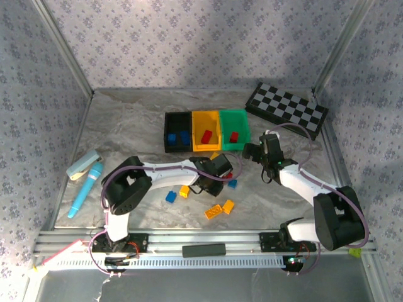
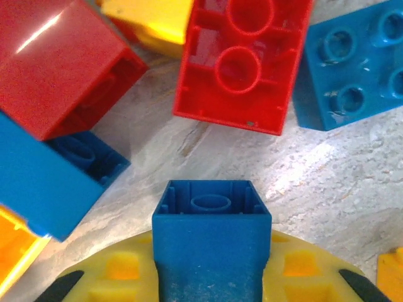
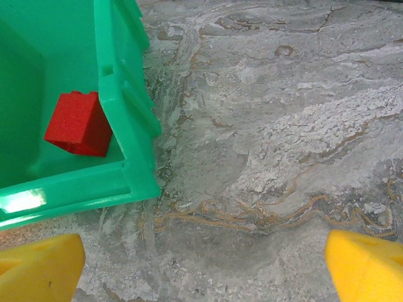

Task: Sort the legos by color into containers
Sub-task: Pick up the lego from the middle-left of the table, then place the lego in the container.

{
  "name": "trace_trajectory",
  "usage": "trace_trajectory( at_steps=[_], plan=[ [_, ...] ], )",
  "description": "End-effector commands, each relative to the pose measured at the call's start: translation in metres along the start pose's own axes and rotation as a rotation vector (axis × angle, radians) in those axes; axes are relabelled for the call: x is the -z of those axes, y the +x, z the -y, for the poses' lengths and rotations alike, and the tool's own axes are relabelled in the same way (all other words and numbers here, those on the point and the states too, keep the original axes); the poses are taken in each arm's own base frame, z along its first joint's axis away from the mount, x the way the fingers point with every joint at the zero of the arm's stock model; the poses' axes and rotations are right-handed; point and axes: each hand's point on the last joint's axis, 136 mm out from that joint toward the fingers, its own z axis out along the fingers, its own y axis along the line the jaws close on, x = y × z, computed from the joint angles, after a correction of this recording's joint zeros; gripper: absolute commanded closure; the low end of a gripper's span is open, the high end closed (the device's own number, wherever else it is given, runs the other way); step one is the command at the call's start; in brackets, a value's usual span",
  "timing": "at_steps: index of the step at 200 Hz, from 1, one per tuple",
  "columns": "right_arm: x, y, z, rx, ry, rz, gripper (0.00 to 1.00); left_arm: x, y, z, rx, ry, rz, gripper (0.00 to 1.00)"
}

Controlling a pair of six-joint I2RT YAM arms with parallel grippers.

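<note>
My left gripper (image 2: 211, 270) is shut on a blue lego (image 2: 211, 233), hollow underside facing out, low over the table among loose legos: a red one (image 2: 242, 63), a second red one (image 2: 56, 63) and a studded blue one (image 2: 352, 69). In the top view the left gripper (image 1: 220, 167) sits in front of the yellow-orange bin (image 1: 206, 119), between the black bin (image 1: 170, 119) and the green bin (image 1: 234, 116). My right gripper (image 3: 201, 264) is open over bare table beside the green bin (image 3: 126, 126), which holds a red lego (image 3: 79, 123).
Loose legos lie near the front: blue (image 1: 170, 197), yellow (image 1: 184, 191), two orange (image 1: 213, 212). A checkerboard (image 1: 286, 110) lies back right. A light blue marker (image 1: 85, 190) and a white-grey object (image 1: 84, 165) lie at the left.
</note>
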Motion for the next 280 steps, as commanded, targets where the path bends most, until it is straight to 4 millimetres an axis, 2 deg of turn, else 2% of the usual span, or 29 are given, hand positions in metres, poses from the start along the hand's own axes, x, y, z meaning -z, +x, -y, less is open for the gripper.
trace_trajectory(
  at_steps=[1,17,28,63,80,104,132,140,150,155,163,193,230,280],
  plan=[
    [0.005,-0.01,0.002,-0.019,0.011,0.029,0.0,0.034,-0.017,-0.009,0.011,-0.03,0.067,0.77],
    [0.005,-0.012,0.001,-0.02,0.01,0.03,0.0,0.055,-0.025,-0.019,0.014,-0.056,0.109,0.77],
    [0.005,-0.011,0.0,-0.019,0.005,0.028,0.0,0.069,-0.03,-0.033,0.027,-0.087,0.138,0.8],
    [0.004,-0.011,0.0,-0.018,0.006,0.028,0.0,0.112,-0.057,-0.102,0.167,-0.171,0.242,0.88],
    [0.003,-0.01,-0.001,-0.016,0.004,0.025,0.0,0.126,-0.073,-0.14,0.252,-0.218,0.282,0.91],
    [0.002,-0.009,-0.003,-0.01,0.001,0.024,0.0,0.126,-0.094,-0.187,0.354,-0.262,0.304,0.93],
    [0.001,-0.01,-0.004,-0.003,0.007,0.023,0.0,0.112,-0.115,-0.22,0.381,-0.311,0.278,0.91],
    [0.001,-0.01,-0.005,-0.001,0.004,0.023,0.0,0.109,-0.119,-0.229,0.378,-0.341,0.271,0.85],
    [0.001,-0.01,-0.006,0.003,0.003,0.025,0.0,0.107,-0.126,-0.237,0.375,-0.362,0.27,0.66],
    [0.002,-0.01,-0.007,0.004,0.003,0.026,0.0,0.105,-0.122,-0.239,0.371,-0.37,0.238,0.59],
    [0.002,-0.01,-0.008,0.006,0.001,0.028,0.0,0.104,-0.123,-0.24,0.37,-0.37,0.224,0.53],
    [0.001,-0.009,-0.012,0.024,-0.001,0.023,0.0,0.117,-0.123,-0.232,0.374,-0.326,0.27,0.26],
    [0.002,-0.006,-0.025,0.035,-0.037,0.018,0.0,0.139,-0.104,-0.222,0.391,-0.281,0.356,0.25],
    [0.008,0.002,-0.054,0.06,-0.145,0.003,0.06,0.144,-0.051,-0.197,0.421,-0.134,0.483,0.25]
  ],
)
